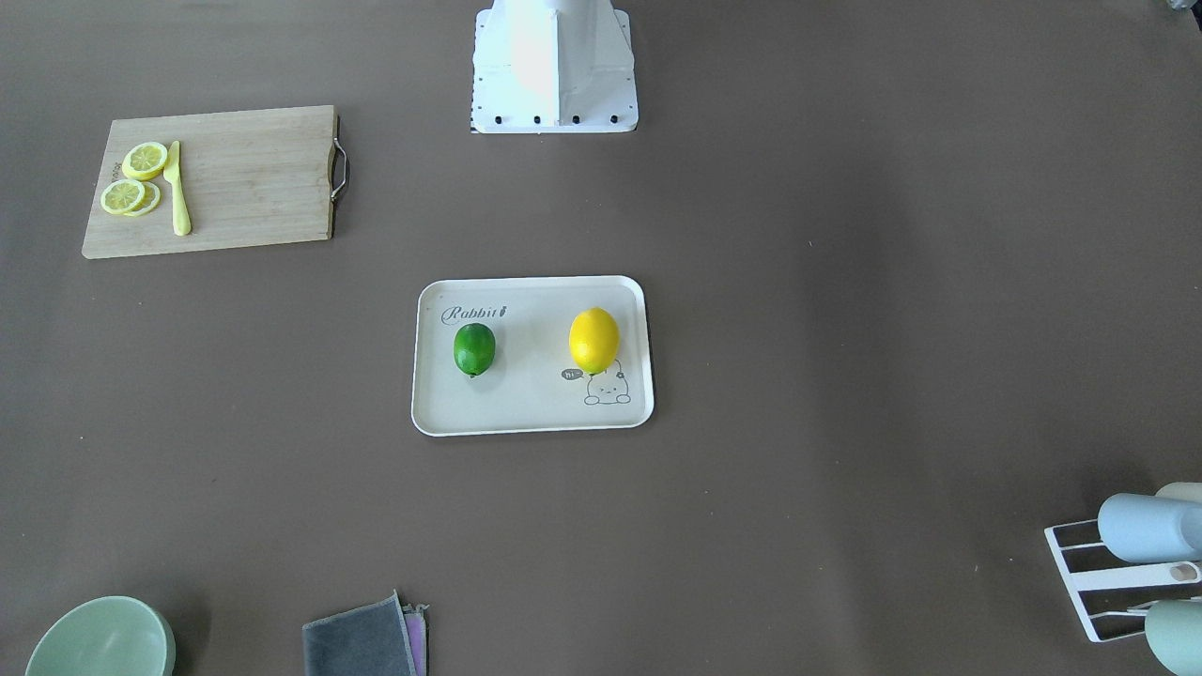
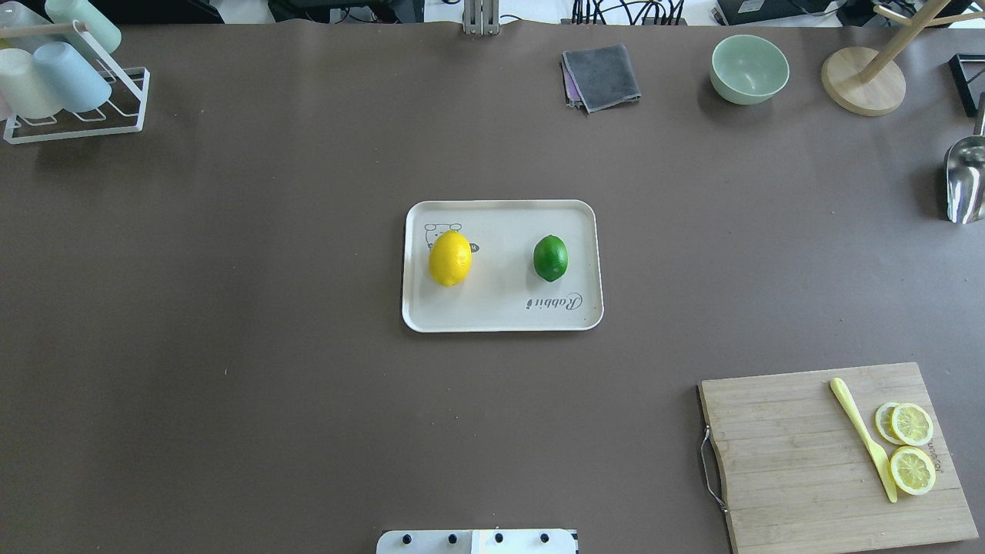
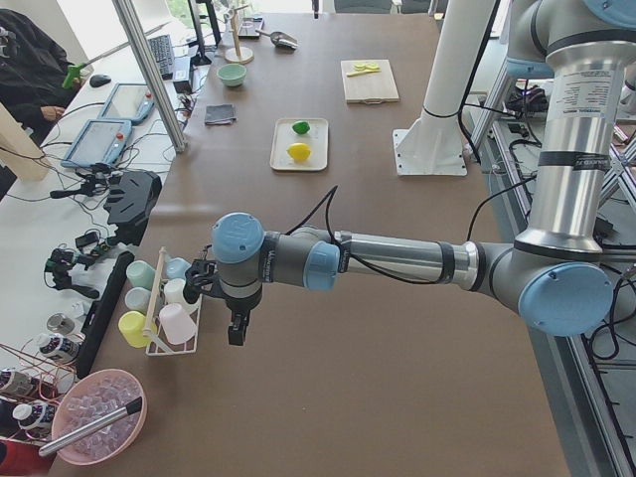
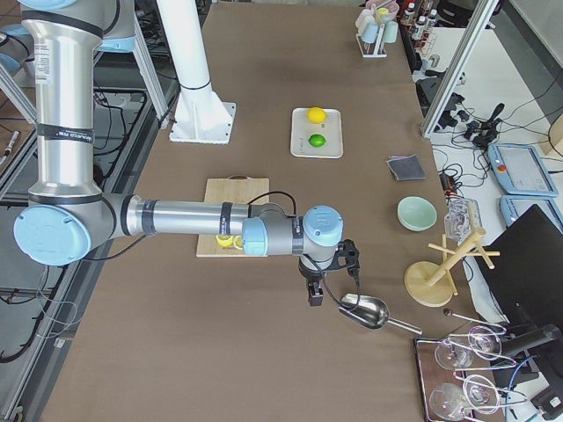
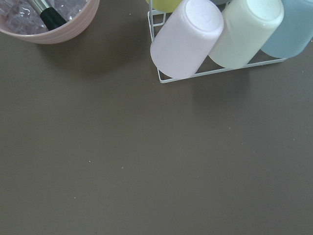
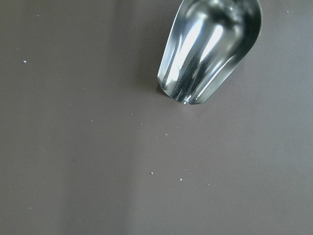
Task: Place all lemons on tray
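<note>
The yellow lemon [image 2: 450, 258] and the green lemon [image 2: 550, 258] both lie on the cream tray [image 2: 500, 312] at the table's middle, apart from each other. They also show in the front view: yellow lemon [image 1: 593, 340], green lemon [image 1: 474, 348], tray [image 1: 531, 413]. My left gripper [image 3: 237, 330] hangs over the table beside the cup rack, far from the tray. My right gripper [image 4: 313, 293] hangs next to the metal scoop, also far from the tray. Both grippers show only in the side views, so I cannot tell if they are open or shut.
A wooden cutting board [image 2: 816, 462] with lemon slices [image 2: 912, 446] and a yellow knife [image 2: 862, 438] lies at the near right. A cup rack [image 2: 69, 85], grey cloth [image 2: 602, 77], green bowl [image 2: 749, 69], wooden stand [image 2: 863, 81] and metal scoop [image 2: 966, 181] line the far edge.
</note>
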Robot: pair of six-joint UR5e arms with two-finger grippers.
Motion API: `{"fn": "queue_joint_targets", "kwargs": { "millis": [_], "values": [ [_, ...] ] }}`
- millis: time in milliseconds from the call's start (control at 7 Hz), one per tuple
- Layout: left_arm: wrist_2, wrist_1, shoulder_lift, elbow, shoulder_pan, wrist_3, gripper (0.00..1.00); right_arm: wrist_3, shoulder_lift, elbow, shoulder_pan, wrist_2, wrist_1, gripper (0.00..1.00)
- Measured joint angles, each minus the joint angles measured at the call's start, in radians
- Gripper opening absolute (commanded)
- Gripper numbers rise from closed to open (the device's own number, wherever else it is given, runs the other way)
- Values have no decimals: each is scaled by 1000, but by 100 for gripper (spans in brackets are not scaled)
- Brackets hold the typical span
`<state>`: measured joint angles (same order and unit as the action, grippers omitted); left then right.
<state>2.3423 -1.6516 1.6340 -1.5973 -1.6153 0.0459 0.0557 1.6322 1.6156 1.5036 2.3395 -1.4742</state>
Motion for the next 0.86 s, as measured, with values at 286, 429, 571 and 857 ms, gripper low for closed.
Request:
{"fn": "queue_joint_targets", "kwargs": {
  "millis": [286,429,571,857],
  "values": [
    [0,0,-12,-8,-2,0,98,0,1,-1,17,-2,8,100],
    [-1,0,-13,-8,-2,0,98,0,2,-1,23,-3,9,100],
    [-1,0,-14,-7,-2,0,98,0,2,-1,26,-3,9,100],
    [-2,0,-14,-5,-2,2,98,0,2,-1,27,0,9,100]
  ]
}}
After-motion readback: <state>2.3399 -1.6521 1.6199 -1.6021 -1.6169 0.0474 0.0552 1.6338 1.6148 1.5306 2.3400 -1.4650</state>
